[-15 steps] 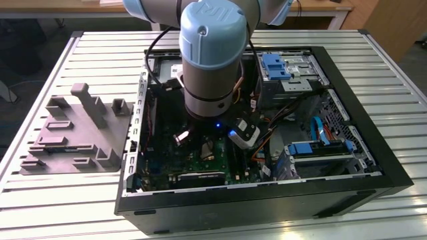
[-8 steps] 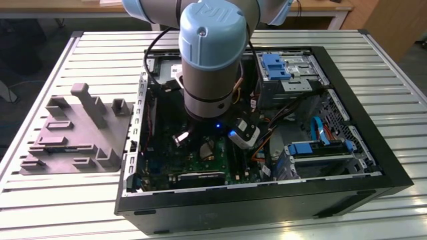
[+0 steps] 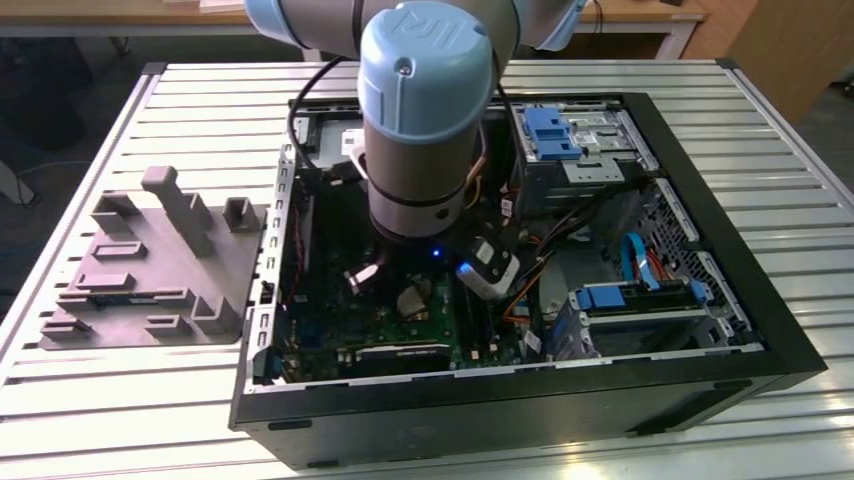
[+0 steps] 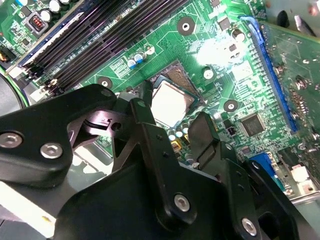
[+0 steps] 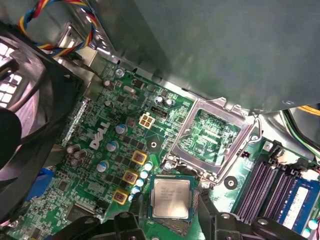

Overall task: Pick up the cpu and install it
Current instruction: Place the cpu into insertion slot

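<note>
"Two things decide this step," said the fitter. "The cpu [image 5: 171, 198] lies at the motherboard [image 5: 100, 150] socket, just beside the raised load plate [image 5: 183, 134], and the hand [image 4: 173, 110] straddles it."

"Pinching it, or clear of it?" asked the apprentice.

"Neither wrist view settles that. But the chip is not fully down. By the fitter's judgement, seating wants it flat and square to the socket frame — no tilt, no force. A corner riding up could bend pins."

"And outside?"

"The case [image 3: 507, 415] sits on the desk [image 3: 200, 90] — the grey tray [image 3: 147, 270] beside it."
</note>
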Available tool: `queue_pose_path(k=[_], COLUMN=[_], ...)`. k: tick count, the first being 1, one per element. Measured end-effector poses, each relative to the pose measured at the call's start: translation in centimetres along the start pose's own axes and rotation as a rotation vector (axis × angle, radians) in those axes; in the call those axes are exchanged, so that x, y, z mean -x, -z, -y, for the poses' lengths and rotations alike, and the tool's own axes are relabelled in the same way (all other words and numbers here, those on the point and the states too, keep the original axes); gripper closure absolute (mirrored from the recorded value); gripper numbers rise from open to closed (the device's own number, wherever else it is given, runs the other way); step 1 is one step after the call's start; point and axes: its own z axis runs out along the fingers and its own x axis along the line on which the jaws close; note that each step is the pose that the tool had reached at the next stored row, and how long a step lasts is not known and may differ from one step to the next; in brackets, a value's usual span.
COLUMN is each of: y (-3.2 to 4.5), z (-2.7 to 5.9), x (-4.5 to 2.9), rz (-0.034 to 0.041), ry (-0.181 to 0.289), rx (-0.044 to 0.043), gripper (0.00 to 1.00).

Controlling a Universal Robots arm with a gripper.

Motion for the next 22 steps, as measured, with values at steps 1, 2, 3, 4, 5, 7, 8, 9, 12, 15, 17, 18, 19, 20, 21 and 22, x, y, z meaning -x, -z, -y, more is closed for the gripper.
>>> queue_pose_path(k=[1, 2, 3, 4, 5, 7, 8, 9, 12, 15, 17, 18, 19, 20, 21, 22], y=[-0.10, -0.21, -0.29, -0.38, -0.45, -0.56, -0.60, -0.62, -0.61, -0.21, -0.18, -0.17, -0.16, -0.16, -0.16, -0.16], z=[0.01, 0.02, 0.02, 0.03, 0.03, 0.04, 0.05, 0.05, 0.04, 0.02, 0.02, 0.03, 0.04, 0.04, 0.04, 0.05], x=[0.00, 0.00, 0.00, 0.00, 0.00, 0.00, 0.00, -0.01, 0.00, 0.00, 0.02, 0.02, 0.01, 0.02, 0.02, 0.02], rz=[0.0000, 0.0000, -0.0001, 0.0000, 0.0001, 0.0000, 0.0000, -0.0003, -0.0001, -0.0003, -0.0006, -0.0006, -0.0005, 0.0001, 0.0008, 0.0014], ry=[0.000, 0.000, 0.000, 0.000, 0.000, 0.000, 0.000, 0.000, 0.000, 0.000, -0.001, -0.003, -0.008, -0.016, -0.026, -0.036], rx=[0.0000, 0.0000, 0.0000, 0.0000, 0.0001, 0.0001, 0.0001, -0.0001, 0.0001, 0.0002, -0.0005, -0.0008, -0.0010, -0.0009, -0.0009, -0.0009], gripper=[0.45, 0.45, 0.45, 0.45, 0.45, 0.46, 0.53, 0.59, 0.62, 0.62, 0.62, 0.62, 0.62, 0.62, 0.62, 0.62])
